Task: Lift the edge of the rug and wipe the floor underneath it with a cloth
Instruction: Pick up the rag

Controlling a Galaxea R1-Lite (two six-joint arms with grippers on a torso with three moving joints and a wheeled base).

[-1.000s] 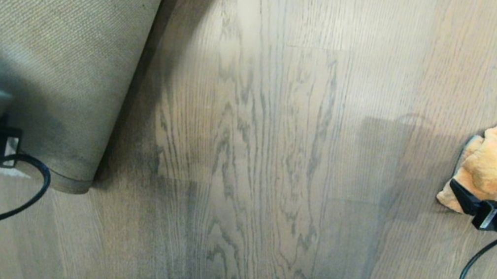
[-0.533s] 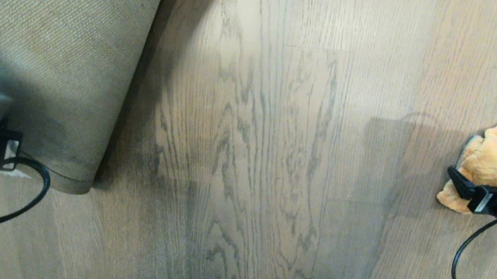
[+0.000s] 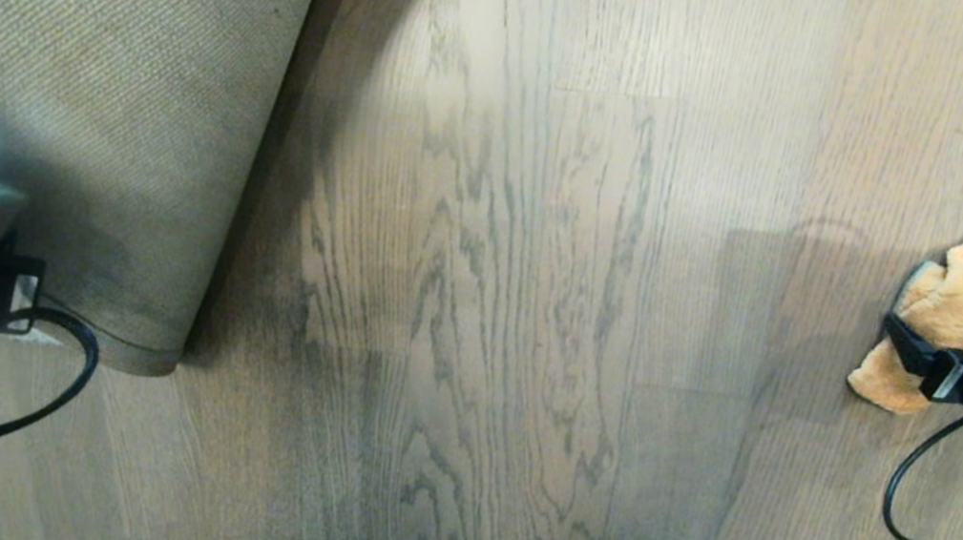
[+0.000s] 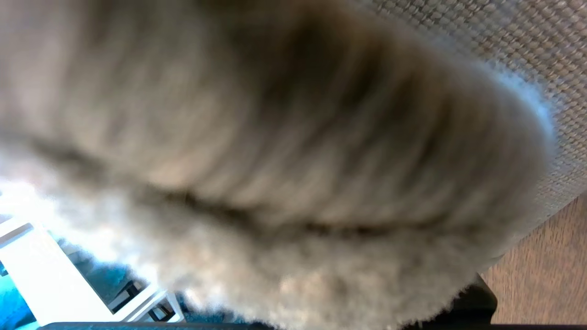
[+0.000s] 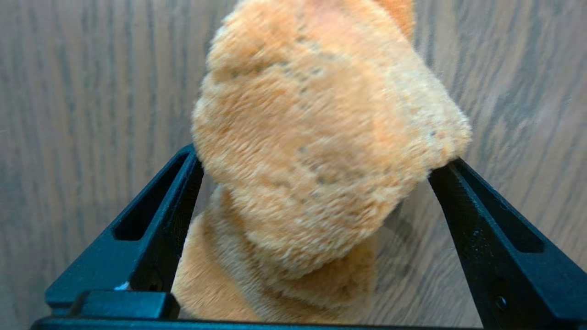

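1. While the left gripper (image 3: 3, 301) holds the rug edge (image 3: 132, 340) folded up, clenched on it with the tan backing showing, the floor (image 3: 492, 262) beside the fold lies bare.
2. Well apart from the rug, the cloth (image 5: 321, 151) lies bunched on the floor; the right gripper (image 5: 316, 183) straddles it, fingers (image 5: 169, 201) spread wide, not yet clamped.
3. Soft, light and fluffy, the cloth should squash easily; gripping its thick middle fold looks safest.
4. A black cable (image 3: 935, 516) loops near the right gripper and might snag; nothing else blocks the way.
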